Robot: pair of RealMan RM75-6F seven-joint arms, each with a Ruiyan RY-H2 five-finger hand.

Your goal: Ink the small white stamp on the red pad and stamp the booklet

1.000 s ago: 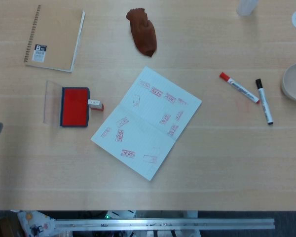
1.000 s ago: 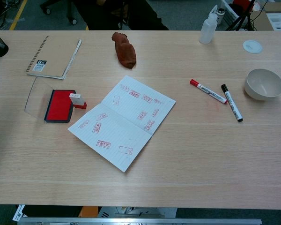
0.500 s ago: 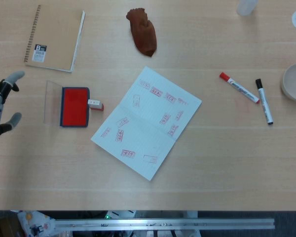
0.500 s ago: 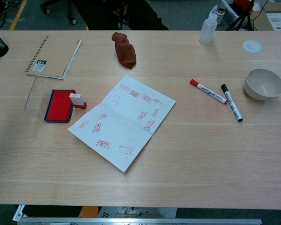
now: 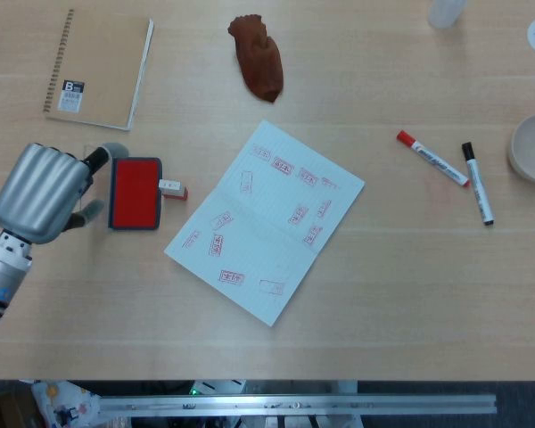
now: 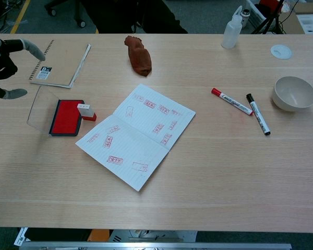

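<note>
The small white stamp stands upright, touching the right edge of the red ink pad. The open booklet, marked with several red stamp prints, lies in the middle of the table. My left hand hovers just left of the pad with fingers spread and nothing in it. The stamp is about a pad's width to its right. My right hand appears in neither view.
A brown spiral notebook lies at the back left and a brown cloth at the back middle. Two markers and a white bowl sit to the right. A squeeze bottle stands at the back. The pad's clear lid lies open to its left.
My left hand has come in from the left edge and moved right, now close beside the ink pad. Stamp, pad and booklet have not moved.
</note>
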